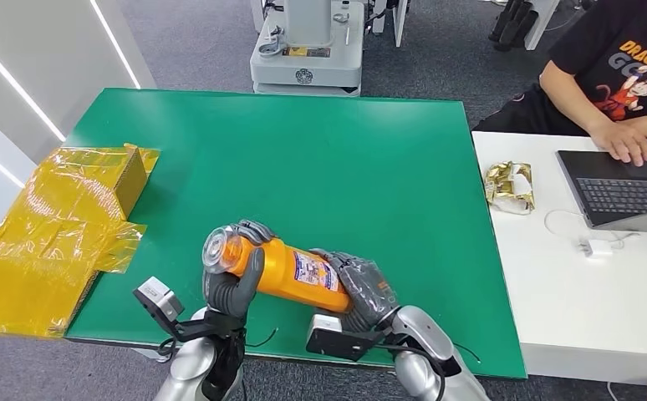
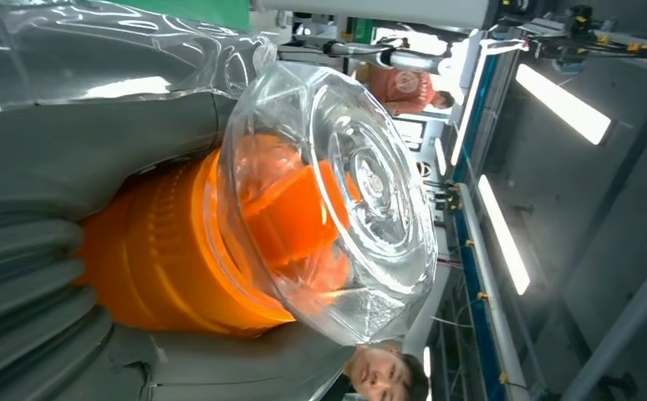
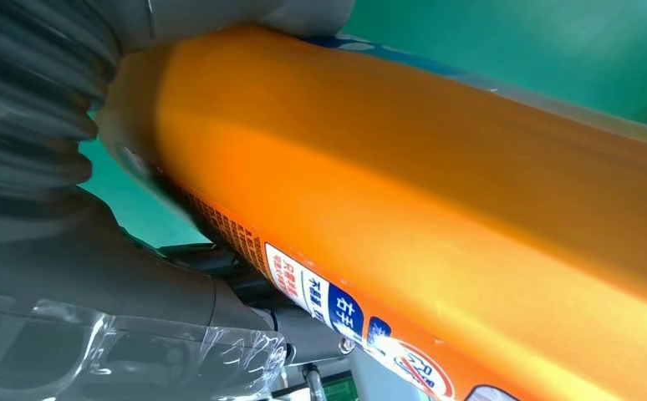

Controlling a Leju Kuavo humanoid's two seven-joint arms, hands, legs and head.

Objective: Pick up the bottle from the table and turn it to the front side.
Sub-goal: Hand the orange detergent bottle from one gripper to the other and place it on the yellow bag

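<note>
Orange bottle (image 1: 291, 271) lies wrapped by fingers of both hands.

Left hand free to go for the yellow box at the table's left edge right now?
Probably not: the left hand grips the cap end of the orange bottle, which the right hand also holds. The path to the yellow box looks open.

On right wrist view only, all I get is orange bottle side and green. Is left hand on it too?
Observer: Yes. Head view shows the left hand gripping the bottle at its cap end, the right hand at the base end.
Operator: Cap on?
Observer: Left wrist view shows a clear cap over the orange top.
Operator: Bottle upright?
Observer: No, steeply tilted, cap end up, over the near edge of the green table.
Operator: Label visible?
Observer: Partly, a label faces up toward the head camera.
</note>
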